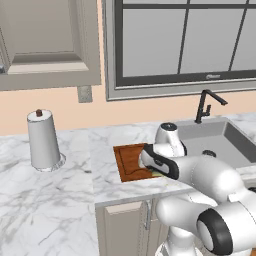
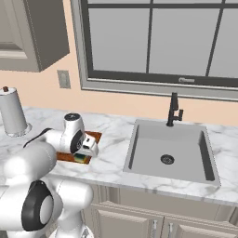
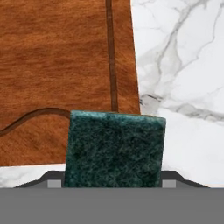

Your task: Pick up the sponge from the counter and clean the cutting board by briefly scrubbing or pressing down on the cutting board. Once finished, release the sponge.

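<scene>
The gripper (image 2: 86, 155) is clenching the sponge (image 3: 114, 148) over the near corner of the cutting board (image 1: 129, 161). The board is lying on the marble counter (image 1: 107, 172), left of the sink (image 2: 169, 148). A paper towel roll (image 1: 43, 140) is standing further left, under a window (image 2: 158, 37).

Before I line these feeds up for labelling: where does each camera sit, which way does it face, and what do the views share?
Left base view: behind the arm's left, looking forward-down at the counter, cutting board and paper towel roll; white arm rises lower right.
Right base view: behind its right, facing sink and faucet; arm lower left, pincer over the sponge.
Hand view: on the hand, looking down the pincer at the sponge's green top over the board's corner.
All three share the board.
</scene>
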Available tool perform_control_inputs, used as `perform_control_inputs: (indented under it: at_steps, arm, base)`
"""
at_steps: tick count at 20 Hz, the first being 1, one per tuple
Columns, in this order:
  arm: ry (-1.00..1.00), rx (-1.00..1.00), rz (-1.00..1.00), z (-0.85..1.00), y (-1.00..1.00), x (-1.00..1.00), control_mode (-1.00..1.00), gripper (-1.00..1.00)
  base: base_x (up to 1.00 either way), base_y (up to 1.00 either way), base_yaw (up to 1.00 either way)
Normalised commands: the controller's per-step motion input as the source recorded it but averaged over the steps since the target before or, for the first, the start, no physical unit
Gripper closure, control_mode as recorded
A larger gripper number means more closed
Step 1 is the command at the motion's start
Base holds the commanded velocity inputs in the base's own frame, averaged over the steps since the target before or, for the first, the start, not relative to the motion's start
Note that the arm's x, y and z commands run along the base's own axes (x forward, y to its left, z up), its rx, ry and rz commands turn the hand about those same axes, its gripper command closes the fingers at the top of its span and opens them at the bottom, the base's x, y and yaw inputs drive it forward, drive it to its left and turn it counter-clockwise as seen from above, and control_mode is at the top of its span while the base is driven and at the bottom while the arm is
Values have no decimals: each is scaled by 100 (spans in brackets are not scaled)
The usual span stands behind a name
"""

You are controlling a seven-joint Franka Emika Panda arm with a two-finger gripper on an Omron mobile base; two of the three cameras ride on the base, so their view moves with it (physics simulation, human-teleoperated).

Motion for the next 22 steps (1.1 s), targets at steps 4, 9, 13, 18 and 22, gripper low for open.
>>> perform_control_inputs:
  at_steps: [4,9,13,18,22]
  arm:
    - [0,0,0,-2,0,2,-100,100]
    - [0,0,0,-5,-2,1,-100,100]
    - [0,0,0,-16,-2,0,-100,100]
    - [0,0,0,-28,0,0,-100,100]
    - [0,0,0,-8,0,0,-100,100]
  base:
    - [0,0,0]
    - [0,0,0]
    - [0,0,0]
    - [0,0,0]
    - [0,0,0]
